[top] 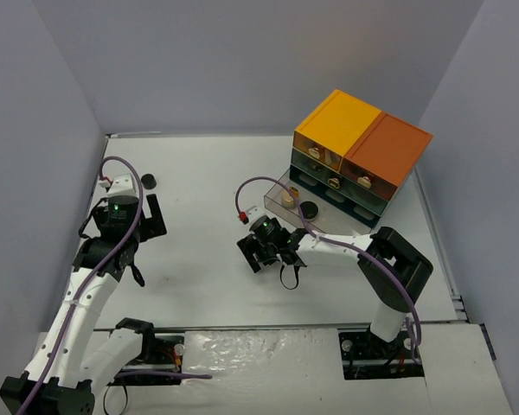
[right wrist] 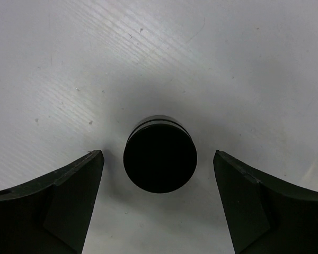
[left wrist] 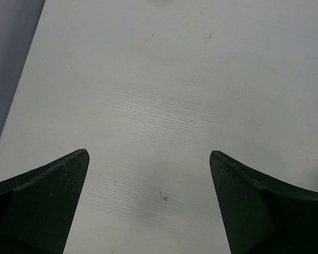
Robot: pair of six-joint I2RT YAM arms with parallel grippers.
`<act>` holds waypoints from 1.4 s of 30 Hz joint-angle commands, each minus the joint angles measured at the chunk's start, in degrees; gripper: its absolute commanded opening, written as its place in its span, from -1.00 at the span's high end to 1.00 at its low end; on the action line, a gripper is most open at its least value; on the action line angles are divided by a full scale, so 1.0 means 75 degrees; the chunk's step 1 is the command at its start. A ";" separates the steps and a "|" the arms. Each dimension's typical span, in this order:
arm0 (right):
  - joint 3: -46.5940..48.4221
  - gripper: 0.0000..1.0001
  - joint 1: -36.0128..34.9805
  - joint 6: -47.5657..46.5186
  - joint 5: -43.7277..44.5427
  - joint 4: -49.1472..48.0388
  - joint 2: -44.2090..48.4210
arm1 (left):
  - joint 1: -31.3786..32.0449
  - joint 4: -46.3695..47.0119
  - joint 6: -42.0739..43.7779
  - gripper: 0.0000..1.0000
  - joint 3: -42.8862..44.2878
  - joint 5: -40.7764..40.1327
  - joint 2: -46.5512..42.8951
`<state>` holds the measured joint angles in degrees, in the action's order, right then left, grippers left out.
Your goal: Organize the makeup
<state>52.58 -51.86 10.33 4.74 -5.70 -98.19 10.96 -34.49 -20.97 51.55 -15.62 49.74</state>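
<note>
Claws on both arms stand wide and hold nothing. The left claw (left wrist: 149,153) hangs over the bare flat white bench (top: 208,164) near its left wall, dark fingers far apart. The right claw (right wrist: 158,154) sits low at mid-bench with one finger on each side of a round black jar (right wrist: 160,159), and a strip of bench shows between the jar and each finger. The jar stands upright on the bench, lid up. At the far right corner sits a dark box of drawers with an orange top (top: 363,143), one half of the top yellower than the other. A clear plastic drawer (top: 275,192) is pulled out from its lowest row toward the right claw. A tan round compact (top: 288,197) and a second round black jar (top: 309,210) appear to lie in it, just beside each other. A third small black jar (top: 149,181) stands alone on the bench at the far left, just beyond the left claw.
</note>
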 commanded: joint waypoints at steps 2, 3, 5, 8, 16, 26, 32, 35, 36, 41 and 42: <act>0.0216 -0.44 -0.0009 0.0109 0.0353 -0.0603 -0.0159 | -0.0032 0.0232 0.0142 -0.94 -0.0073 -0.0211 0.0114; 0.0185 -0.35 -0.0004 0.0130 0.0379 -0.0635 -0.0154 | -0.0032 0.0243 0.0105 -0.94 -0.0068 -0.0179 0.0197; 0.0116 -0.12 0.0000 0.0160 0.0429 -0.0673 -0.0112 | -0.0039 0.0258 0.0063 -0.94 -0.0026 -0.0156 0.0349; 0.0030 0.23 0.0012 0.0195 0.0562 -0.0682 0.0059 | -0.0032 0.0309 0.0058 -0.94 0.0006 -0.0168 0.0449; -0.0027 1.00 0.0471 0.0316 0.1067 -0.0349 0.1360 | -0.0044 0.0368 0.0101 -0.94 0.0018 -0.0097 0.0560; -0.0054 1.00 0.2853 0.0846 0.1435 0.0584 0.2706 | -0.0115 0.0379 0.0066 -0.94 0.0041 0.0032 0.0657; -0.0394 1.00 0.3933 0.1383 0.0713 0.0540 0.2239 | -0.0149 0.0391 0.0059 -0.94 0.0030 0.0067 0.0651; -0.0503 0.92 0.4127 0.1517 0.0374 0.0282 0.1841 | -0.0167 0.0406 0.0066 -0.94 0.0033 0.0091 0.0687; -0.0519 0.84 0.4133 0.1559 0.0347 0.0224 0.1715 | -0.0177 0.0411 0.0066 -0.94 0.0038 0.0111 0.0697; -0.0577 0.55 0.4148 0.1681 0.0403 -0.0041 0.1232 | -0.0235 0.0415 0.0078 -0.94 0.0049 0.0172 0.0740; -0.0584 0.49 0.4148 0.1683 0.0444 -0.0062 0.1137 | -0.0245 0.0415 0.0078 -0.94 0.0051 0.0174 0.0737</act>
<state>47.90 -20.58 21.19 8.15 -1.76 -88.46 9.78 -33.98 -20.64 49.95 -14.56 54.96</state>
